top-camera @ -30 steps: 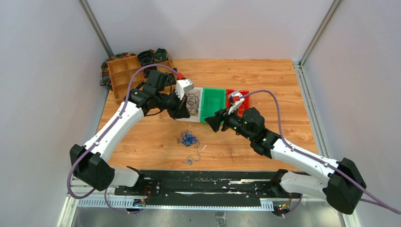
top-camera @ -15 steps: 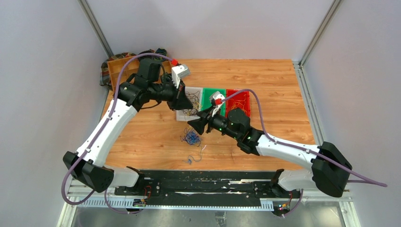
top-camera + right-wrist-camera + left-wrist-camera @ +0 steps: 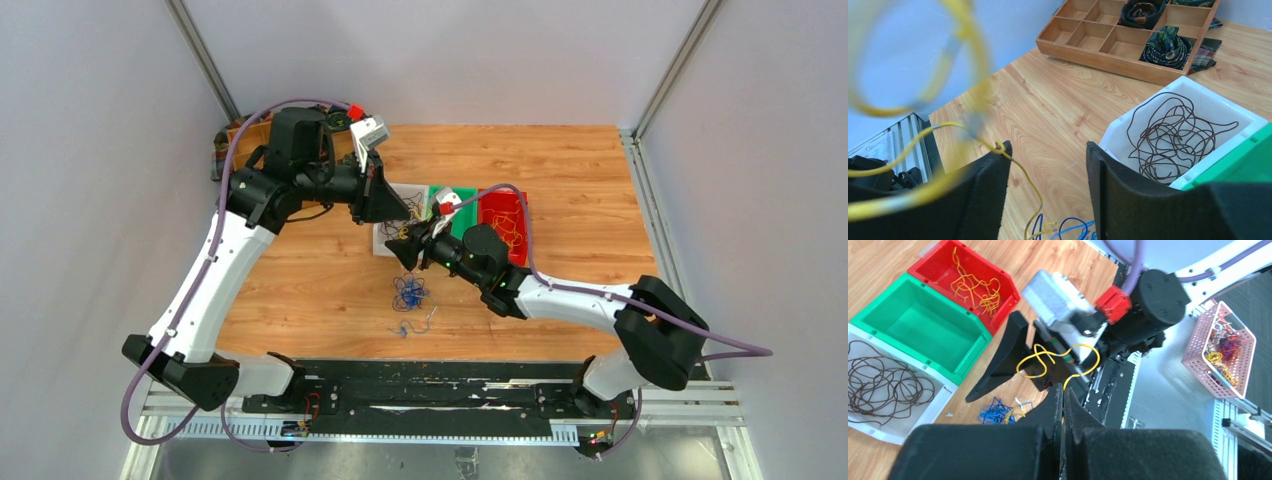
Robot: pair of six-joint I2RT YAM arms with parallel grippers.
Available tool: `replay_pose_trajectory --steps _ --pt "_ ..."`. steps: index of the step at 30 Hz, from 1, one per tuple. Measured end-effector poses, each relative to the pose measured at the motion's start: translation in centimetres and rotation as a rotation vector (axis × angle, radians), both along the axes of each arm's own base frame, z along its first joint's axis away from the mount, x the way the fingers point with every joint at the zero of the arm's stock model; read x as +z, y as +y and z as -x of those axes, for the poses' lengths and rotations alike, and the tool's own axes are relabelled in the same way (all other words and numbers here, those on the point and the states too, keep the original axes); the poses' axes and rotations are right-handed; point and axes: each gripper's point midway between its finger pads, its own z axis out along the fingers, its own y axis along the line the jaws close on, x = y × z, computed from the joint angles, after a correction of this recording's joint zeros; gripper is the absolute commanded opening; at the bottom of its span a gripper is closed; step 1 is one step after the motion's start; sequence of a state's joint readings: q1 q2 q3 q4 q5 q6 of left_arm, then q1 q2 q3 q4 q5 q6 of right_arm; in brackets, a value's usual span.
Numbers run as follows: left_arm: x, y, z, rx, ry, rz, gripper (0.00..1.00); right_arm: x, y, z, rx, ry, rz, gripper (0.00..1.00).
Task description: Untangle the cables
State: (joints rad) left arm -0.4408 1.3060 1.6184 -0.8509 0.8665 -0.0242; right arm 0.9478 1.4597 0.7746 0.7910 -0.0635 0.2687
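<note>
Moved since a second ago: right hand [image 3: 405, 247], from beside the green bin [image 3: 458, 203] leftward to the near side of the white bin [image 3: 382, 240]; left hand [image 3: 392, 212], back toward the wooden tray [image 3: 240, 130]. Blue tangle [image 3: 408, 292] shifted slightly to the right.

Top view: both hands close together at the white bin. Blue tangle flat on the worktop [image 3: 580, 170], on the near side of the bin row, apart from both hands. Red bin [image 3: 505, 212] at the right end of the row.

Left wrist view: left hand clenched, fingers pressed together on one end of a yellow cable [image 3: 1040, 356]. Cable rises in loops in front of the right hand. Black cables [image 3: 888, 385] loose in the white bin, yellow-orange cables [image 3: 973, 282] in the red bin. Pink basket [image 3: 1198, 352] of mixed wires off the worktop, at right.

Right wrist view: right hand released, fingers wide apart. Yellow cable lies across the tip of one finger, not pinched, then loops away, blurred, close to the lens. Blue strands on the worktop, low in the gap between the fingers.
</note>
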Motion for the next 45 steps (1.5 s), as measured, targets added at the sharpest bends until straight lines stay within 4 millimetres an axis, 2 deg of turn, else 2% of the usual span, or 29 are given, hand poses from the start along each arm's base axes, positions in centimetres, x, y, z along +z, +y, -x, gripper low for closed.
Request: replay_pose_trajectory --steps 4,12,18,23,28,36,45 --pt "2.2 0.2 0.4 -0.006 -0.052 0.021 0.01 -0.5 0.5 -0.4 -0.004 0.007 0.000 0.39" --pt "8.5 0.7 1.4 -0.004 -0.215 0.092 0.01 -2.1 1.0 -0.4 0.003 0.054 0.007 0.38" --pt "13.2 1.1 2.1 0.013 -0.314 0.151 0.00 -4.4 1.8 -0.2 0.032 0.112 0.022 0.38" --pt "15.6 1.4 1.9 0.047 -0.379 0.174 0.00 -6.4 2.1 0.3 0.055 0.154 0.035 0.38" --pt "17.3 2.1 1.1 0.121 -0.443 0.182 0.00 -9.4 1.6 1.1 0.066 0.209 0.068 0.39" --pt "23.3 4.5 -0.9 0.338 -0.663 0.261 0.00 -14.0 0.5 3.0 0.077 0.294 0.133 0.41" --pt "30.2 8.1 -1.0 0.555 -0.901 0.366 0.00 -16.6 0.2 4.9 0.100 0.338 0.176 0.46"
